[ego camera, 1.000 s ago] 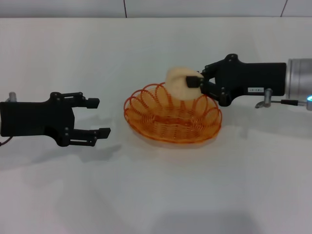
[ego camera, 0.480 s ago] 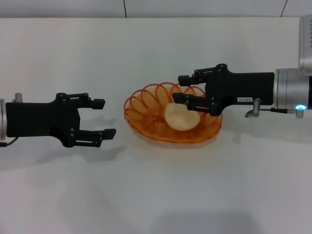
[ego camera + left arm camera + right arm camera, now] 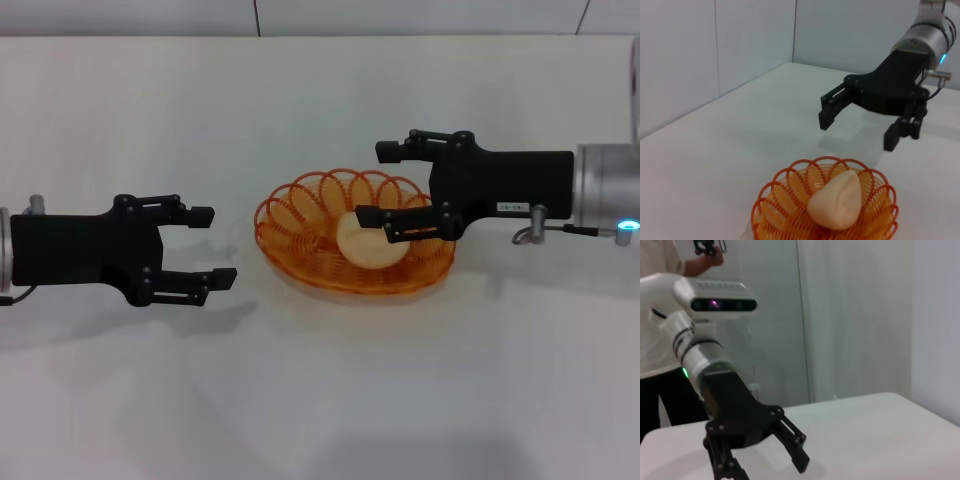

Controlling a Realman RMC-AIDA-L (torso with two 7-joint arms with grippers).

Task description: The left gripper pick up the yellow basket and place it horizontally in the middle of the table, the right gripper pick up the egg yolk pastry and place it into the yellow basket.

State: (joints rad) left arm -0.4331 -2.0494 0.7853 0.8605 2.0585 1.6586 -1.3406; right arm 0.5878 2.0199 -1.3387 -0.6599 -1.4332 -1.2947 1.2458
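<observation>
The yellow basket [image 3: 288, 228] stands in the middle of the white table [image 3: 320, 390]. The egg yolk pastry [image 3: 368, 248] lies inside it, free of any finger. My right gripper [image 3: 378, 184] is open and empty, hovering over the basket's right half just above the pastry. My left gripper [image 3: 214, 246] is open and empty, a short way left of the basket and not touching it. The left wrist view shows the basket [image 3: 771, 192] holding the pastry [image 3: 836, 201], with the right gripper [image 3: 858, 131] open beyond them. The right wrist view shows the left gripper [image 3: 760, 460] open.
A person in a white shirt [image 3: 657, 315] stands behind the robot's left arm in the right wrist view. Bare tabletop surrounds the basket in front and behind.
The right gripper came down with the pastry, opened and let it go into the basket, then drew back a little to the right. The left gripper shifted slightly right.
</observation>
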